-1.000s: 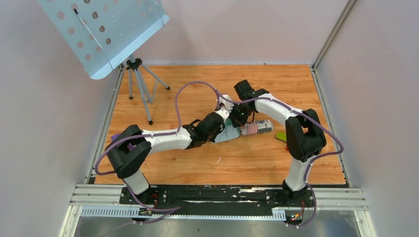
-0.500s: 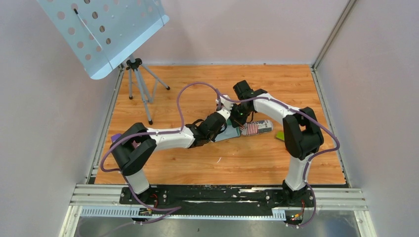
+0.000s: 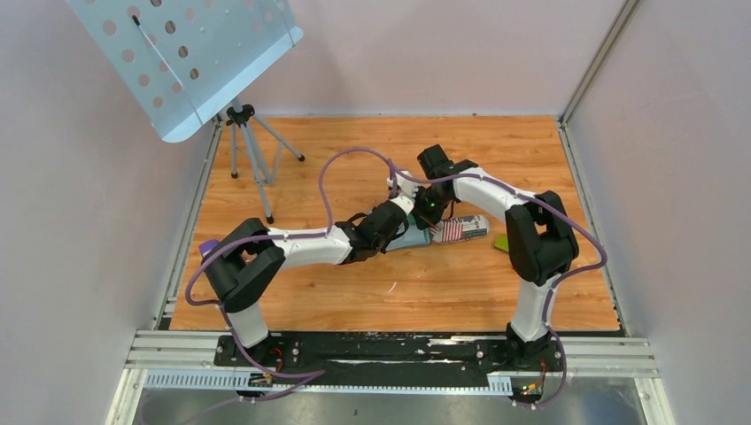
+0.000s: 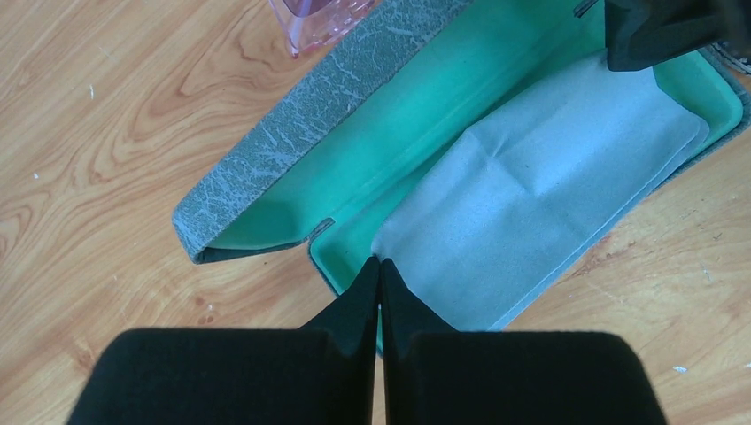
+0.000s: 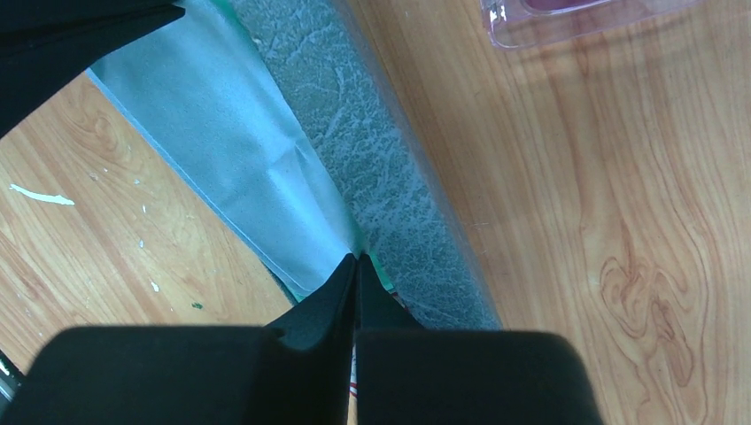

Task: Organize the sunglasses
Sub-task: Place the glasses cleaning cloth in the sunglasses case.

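The grey case (image 4: 292, 133) lies open on the wooden floor, showing its green lining (image 4: 460, 97) and a pale blue cloth (image 4: 531, 177) inside. My left gripper (image 4: 379, 262) is shut, its tips at the cloth's near corner. My right gripper (image 5: 357, 258) is shut too, its tips where the cloth (image 5: 221, 142) meets the grey lid (image 5: 390, 177) at the case's other end. Whether either one pinches the cloth does not show. The sunglasses (image 4: 321, 16), pink-purple, lie just beyond the lid and are cut off at the frame edge; they also lie past the lid in the right wrist view (image 5: 576, 12). From above, both grippers (image 3: 406, 234) (image 3: 429, 221) meet over the case (image 3: 413, 239).
The flag-patterned case (image 3: 462, 228) lies right beside the grey one. A green object (image 3: 503, 243) sits by the right arm's elbow, a purple one (image 3: 208, 245) at the left edge. A music stand on a tripod (image 3: 251, 150) stands at the back left. Walls close in on three sides.
The left arm's shoulder and elbow have shifted a little to the right and the right arm's elbow a little to the left. Both grippers stay shut over the open case.
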`<action>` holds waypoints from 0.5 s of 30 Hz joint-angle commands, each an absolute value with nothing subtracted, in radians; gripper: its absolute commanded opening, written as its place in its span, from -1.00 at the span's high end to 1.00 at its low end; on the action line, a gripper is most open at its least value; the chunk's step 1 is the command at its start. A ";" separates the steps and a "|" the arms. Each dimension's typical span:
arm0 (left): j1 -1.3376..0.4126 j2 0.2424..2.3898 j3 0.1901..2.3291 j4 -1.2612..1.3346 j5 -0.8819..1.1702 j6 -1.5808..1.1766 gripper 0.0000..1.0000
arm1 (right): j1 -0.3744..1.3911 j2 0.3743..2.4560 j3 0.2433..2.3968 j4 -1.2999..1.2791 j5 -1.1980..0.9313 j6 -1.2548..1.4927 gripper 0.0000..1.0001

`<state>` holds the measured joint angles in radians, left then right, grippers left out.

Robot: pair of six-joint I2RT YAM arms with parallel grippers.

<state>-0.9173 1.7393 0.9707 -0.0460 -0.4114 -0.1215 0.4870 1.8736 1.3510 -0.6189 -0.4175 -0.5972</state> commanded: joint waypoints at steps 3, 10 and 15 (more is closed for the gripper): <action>-0.917 1.774 1.009 -0.022 -0.414 -0.079 1.00 | 0.482 1.907 1.351 -0.620 -0.401 -0.590 1.00; -0.917 1.786 1.011 -0.008 -0.423 -0.079 1.00 | 0.482 1.904 1.347 -0.610 -0.393 -0.593 1.00; -0.917 1.789 1.015 -0.011 -0.432 -0.076 1.00 | 0.483 1.905 1.344 -0.601 -0.395 -0.586 1.00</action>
<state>-0.9173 1.7691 0.9848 -0.0277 -0.4168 -0.1123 0.4870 1.8816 1.3510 -0.6037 -0.4129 -0.5903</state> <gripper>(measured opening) 0.006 0.006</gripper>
